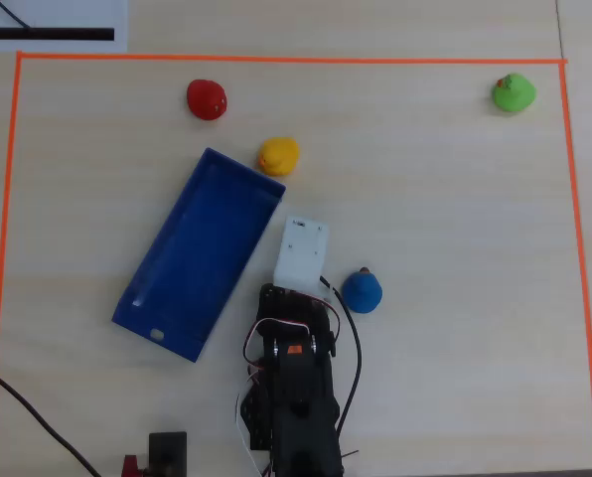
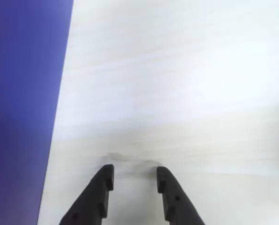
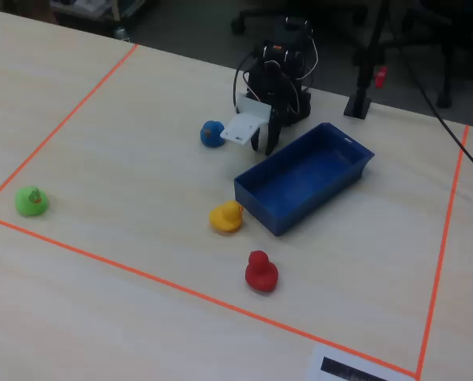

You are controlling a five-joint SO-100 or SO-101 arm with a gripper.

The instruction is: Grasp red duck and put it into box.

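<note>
A red duck (image 1: 207, 99), yellow duck (image 1: 278, 156), blue duck (image 1: 362, 292) and green duck (image 1: 514, 92) dotted a pale woodgrain worktop (image 1: 445, 199) edged with orange tape (image 1: 276, 60); a blue box (image 1: 199, 253) sat beside black fingers (image 2: 106, 180).

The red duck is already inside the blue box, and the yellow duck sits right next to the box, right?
Not quite. The red duck is still out on the table, past the blue box; the overhead view shows it. The yellow duck does sit right next to the box.
</note>
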